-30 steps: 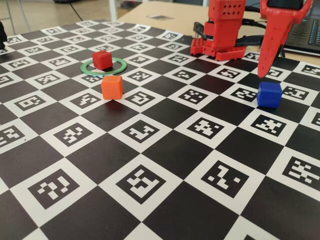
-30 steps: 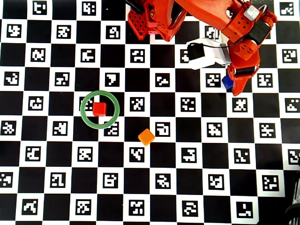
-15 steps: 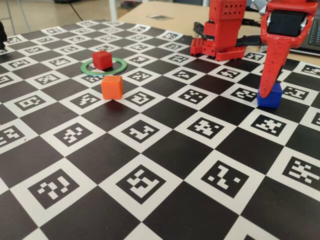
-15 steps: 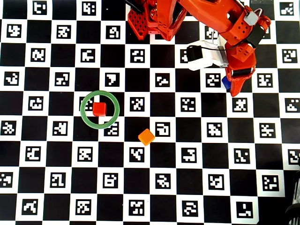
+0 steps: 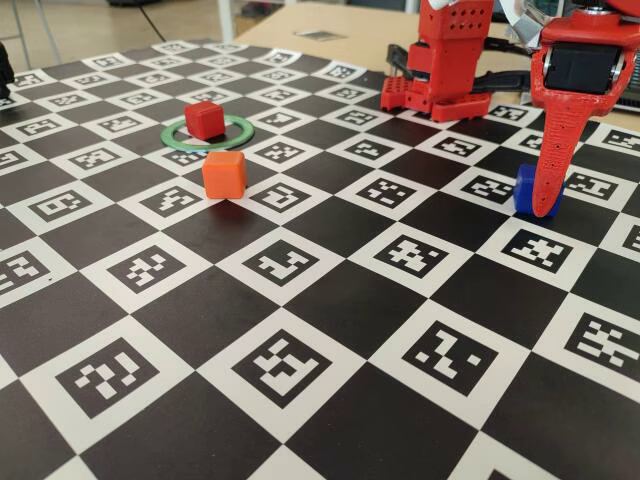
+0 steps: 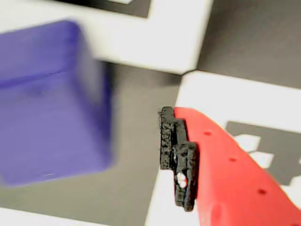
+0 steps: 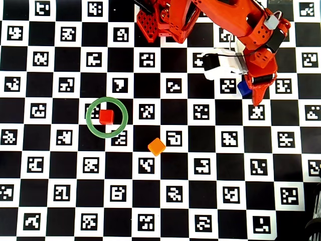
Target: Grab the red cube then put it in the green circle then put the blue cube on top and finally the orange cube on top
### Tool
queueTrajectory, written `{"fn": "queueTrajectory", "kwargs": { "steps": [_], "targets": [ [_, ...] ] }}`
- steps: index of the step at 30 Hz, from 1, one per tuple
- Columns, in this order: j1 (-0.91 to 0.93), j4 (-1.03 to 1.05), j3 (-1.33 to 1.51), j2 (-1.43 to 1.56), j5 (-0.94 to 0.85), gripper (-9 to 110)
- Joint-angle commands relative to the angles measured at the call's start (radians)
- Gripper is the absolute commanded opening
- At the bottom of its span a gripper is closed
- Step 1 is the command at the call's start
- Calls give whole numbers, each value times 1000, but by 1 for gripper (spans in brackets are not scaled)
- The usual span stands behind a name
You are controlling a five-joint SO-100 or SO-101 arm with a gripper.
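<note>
Wrist view, blue cube [image 6: 51,99] blurred, seemingly a gap before fingers [image 6: 178,160]

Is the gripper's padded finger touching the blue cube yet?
Apart. In the wrist view a strip of board shows between the blue cube and the black pad on the gripper's finger.

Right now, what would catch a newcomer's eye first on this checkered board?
Probably the red arm at the far right of the fixed view, its gripper lowered around the blue cube. Next, the red cube sitting inside the green circle at the far left, with the orange cube just outside it.
</note>
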Motion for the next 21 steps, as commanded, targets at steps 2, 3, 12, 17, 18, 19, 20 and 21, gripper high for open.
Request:
{"fn": "queueTrajectory", "kwargs": {
  "steps": [2,3,12,17,18,19,20,21],
  "targets": [
    [23,-14,-6,-5,-21,43],
    [29,-17,-6,-9,-28,43],
    [48,-21,-8,-34,-67,44],
    [48,-11,-11,-31,-112,45],
    [48,-8,-11,-31,-123,45],
    [51,-6,-11,-29,-135,46],
    [52,-5,-11,-29,-149,46],
    [54,-3,-11,-29,-161,46]
  ]
}}
